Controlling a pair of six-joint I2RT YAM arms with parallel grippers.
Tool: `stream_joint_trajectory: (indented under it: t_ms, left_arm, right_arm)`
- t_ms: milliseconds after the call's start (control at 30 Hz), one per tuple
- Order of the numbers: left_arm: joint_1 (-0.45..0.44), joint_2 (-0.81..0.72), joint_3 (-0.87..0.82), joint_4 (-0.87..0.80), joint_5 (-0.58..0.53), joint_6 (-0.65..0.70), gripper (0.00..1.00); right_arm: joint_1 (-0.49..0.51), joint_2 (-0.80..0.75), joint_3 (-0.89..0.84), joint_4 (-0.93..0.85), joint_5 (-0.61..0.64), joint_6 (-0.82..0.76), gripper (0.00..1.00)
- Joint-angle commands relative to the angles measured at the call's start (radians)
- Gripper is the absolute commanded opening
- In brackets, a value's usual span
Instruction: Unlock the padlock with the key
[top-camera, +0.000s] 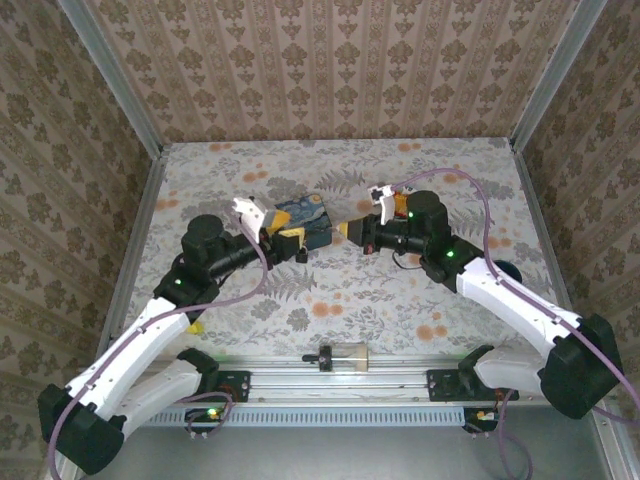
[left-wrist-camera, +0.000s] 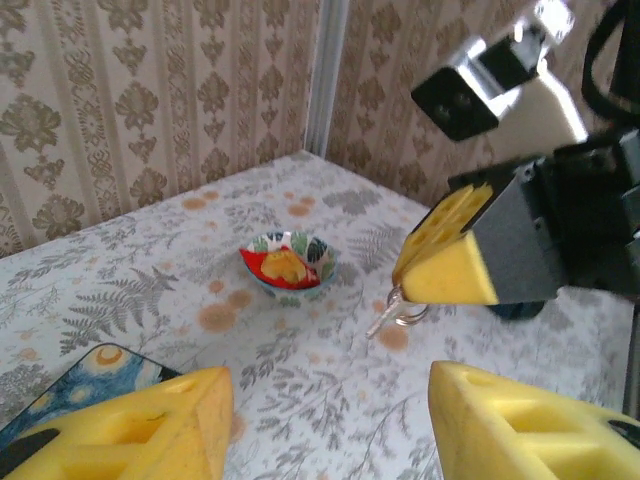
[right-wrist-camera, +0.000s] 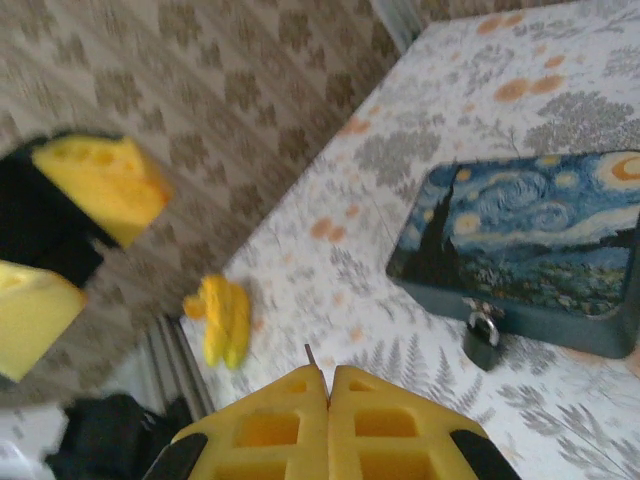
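Clamping the key (left-wrist-camera: 384, 316) in the right gripper (right-wrist-camera: 328, 384), pads tight together. Closing the jaws of the left gripper (left-wrist-camera: 330, 425), empty, facing it. Hanging clear of the key tip, on the blue box (right-wrist-camera: 520, 230) front: the padlock (right-wrist-camera: 483, 343). Stretching beneath, fern-print table (right-wrist-camera: 300, 262); rising behind, patterned wallpaper (right-wrist-camera: 200, 90).

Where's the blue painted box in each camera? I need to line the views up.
Top external: blue box, just left of centre.
Left wrist: bottom-left corner, cut off by the frame.
Right wrist: right side, padlock at its front edge.
Shared landmark: the yellow-tipped right pincer shut on the key.
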Motion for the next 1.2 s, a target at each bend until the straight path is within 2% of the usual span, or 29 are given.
stream_joint_trajectory:
  t_ms: [0,233,467,567,667,767,967,1067,1167]
  left_arm:
    - [0.009,0.022,-0.004,0.13,0.012,-0.194,0.54]
    - [0.023,0.148,-0.019,0.342,0.086,-0.36,0.47]
    - [0.076,0.292,-0.03,0.617,0.248,-0.601,0.43]
    - [0.091,0.326,-0.039,0.694,0.28,-0.67,0.42]
    - [0.098,0.349,-0.036,0.72,0.304,-0.698,0.41]
    - [0.1,0.375,-0.023,0.752,0.332,-0.72,0.34]
    - [0.101,0.415,-0.027,0.805,0.338,-0.753,0.33]
    - [0.102,0.43,-0.028,0.835,0.342,-0.77,0.25]
    - [0.103,0.444,-0.027,0.869,0.347,-0.786,0.21]
  right_arm:
    - [-0.019,0.04,-0.017,0.264,-0.016,0.191,0.0]
    - [-0.024,0.152,0.004,0.467,-0.088,0.357,0.0]
    - [-0.025,0.211,0.015,0.558,-0.112,0.457,0.0]
    - [-0.025,0.224,0.013,0.6,-0.121,0.494,0.0]
    - [-0.024,0.23,0.011,0.621,-0.122,0.511,0.0]
    - [-0.024,0.237,0.01,0.634,-0.124,0.52,0.0]
    - [-0.024,0.244,0.017,0.655,-0.135,0.534,0.0]
    - [-0.024,0.245,0.018,0.653,-0.139,0.534,0.0]
    - [-0.024,0.247,0.016,0.65,-0.141,0.534,0.0]
